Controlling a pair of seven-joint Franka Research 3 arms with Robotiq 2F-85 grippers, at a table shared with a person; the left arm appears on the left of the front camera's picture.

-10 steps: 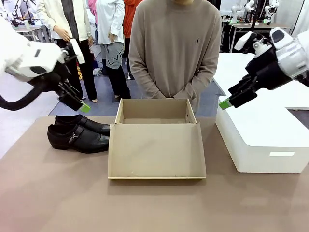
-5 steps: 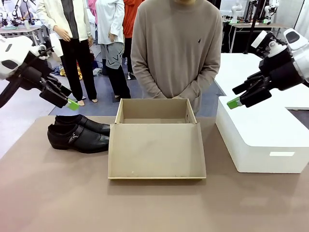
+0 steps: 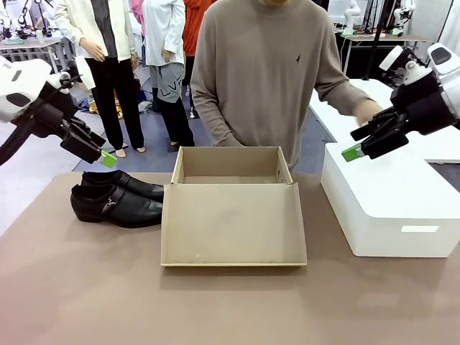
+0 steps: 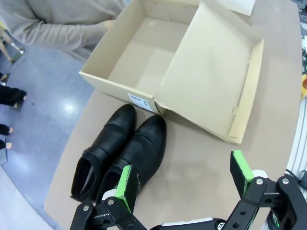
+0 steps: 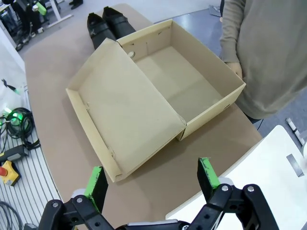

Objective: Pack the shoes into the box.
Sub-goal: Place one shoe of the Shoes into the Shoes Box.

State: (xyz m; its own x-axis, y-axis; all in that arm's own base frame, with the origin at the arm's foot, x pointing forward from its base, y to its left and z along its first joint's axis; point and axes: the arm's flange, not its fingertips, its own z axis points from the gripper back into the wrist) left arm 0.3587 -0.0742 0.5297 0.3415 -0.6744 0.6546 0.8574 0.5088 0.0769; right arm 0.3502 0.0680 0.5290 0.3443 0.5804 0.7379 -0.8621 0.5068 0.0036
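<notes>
**Q:** What are the fingers doing?

**A:** Both pairs stand spread wide, holding nothing. The left gripper (image 4: 184, 181) hovers over the left side of the table (image 3: 86, 302), above the shoes (image 4: 120, 148). The right gripper (image 3: 357, 149) hangs high at the right, over a white block (image 3: 388, 208).

**Q:** And the shoes?

**A:** Side by side, touching, toes toward the box (image 3: 230, 164) just to their right. The box lies open, its lid flap (image 3: 233, 226) flat on the near side (its inside looks bare).

**Q:** What could go wrong?

**A:** Glossy leather may slip from the narrow pads, and a pinch on one shoe may drag its twin. The person's hand (image 3: 368, 109) reaches close to the right gripper, so a sweep there risks contact.
</notes>
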